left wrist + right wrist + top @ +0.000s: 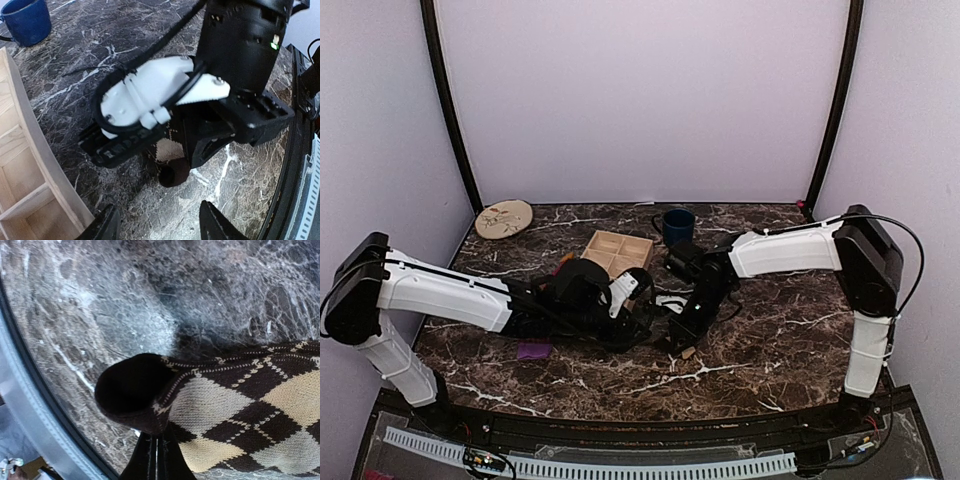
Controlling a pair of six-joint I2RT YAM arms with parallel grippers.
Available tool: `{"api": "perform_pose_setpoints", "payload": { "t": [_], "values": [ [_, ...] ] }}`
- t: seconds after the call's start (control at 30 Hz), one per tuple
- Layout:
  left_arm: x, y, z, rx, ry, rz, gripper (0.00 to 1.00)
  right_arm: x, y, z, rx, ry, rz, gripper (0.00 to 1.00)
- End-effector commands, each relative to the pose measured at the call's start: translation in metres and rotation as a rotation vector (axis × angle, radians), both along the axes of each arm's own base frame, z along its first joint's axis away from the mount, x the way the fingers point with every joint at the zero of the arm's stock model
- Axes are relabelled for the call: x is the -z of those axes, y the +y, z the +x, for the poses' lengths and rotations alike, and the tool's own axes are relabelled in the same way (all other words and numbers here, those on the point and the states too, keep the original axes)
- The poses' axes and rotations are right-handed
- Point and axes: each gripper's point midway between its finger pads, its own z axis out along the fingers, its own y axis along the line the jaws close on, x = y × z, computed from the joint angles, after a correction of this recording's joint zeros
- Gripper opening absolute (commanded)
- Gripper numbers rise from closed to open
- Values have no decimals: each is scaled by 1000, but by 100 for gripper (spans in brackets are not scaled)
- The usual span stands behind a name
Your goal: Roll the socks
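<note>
The dark brown argyle sock (240, 405) lies on the marble table, its dark cuff end (130, 390) lifted. My right gripper (157, 460) is shut, pinching the sock's edge at the cuff. In the top view the right gripper (685, 338) points down at mid-table, with a tan bit of the sock (688, 352) under it. The left wrist view shows the sock (175, 170) hanging rolled beneath the right gripper. My left gripper (160, 227) is open and empty just to the left of it, also in the top view (642, 305). The purple sock (533, 350) lies beneath my left forearm.
A wooden compartment tray (617, 252) sits behind the grippers and fills the left edge of the left wrist view (25, 165). A blue mug (675, 225) stands behind it, also in the left wrist view (27, 20). A round patterned plate (504, 218) is at the back left.
</note>
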Motion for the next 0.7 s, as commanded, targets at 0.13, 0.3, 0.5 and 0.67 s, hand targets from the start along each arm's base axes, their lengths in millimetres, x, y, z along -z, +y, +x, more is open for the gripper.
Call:
{"api": "perform_pose_setpoints", "payload": {
  "t": [0.13, 0.3, 0.5, 0.67],
  "values": [
    [6, -27, -12, 159, -61, 27, 59, -29, 12, 1, 27, 160, 153, 0],
    [16, -35, -8, 173, -69, 51, 60, -29, 12, -3, 24, 198, 165, 0],
    [16, -45, 0, 163, -84, 45, 60, -25, 12, -6, 18, 220, 171, 0],
    [23, -50, 1, 171, -68, 60, 57, -25, 15, -5, 12, 227, 180, 0]
  ]
}}
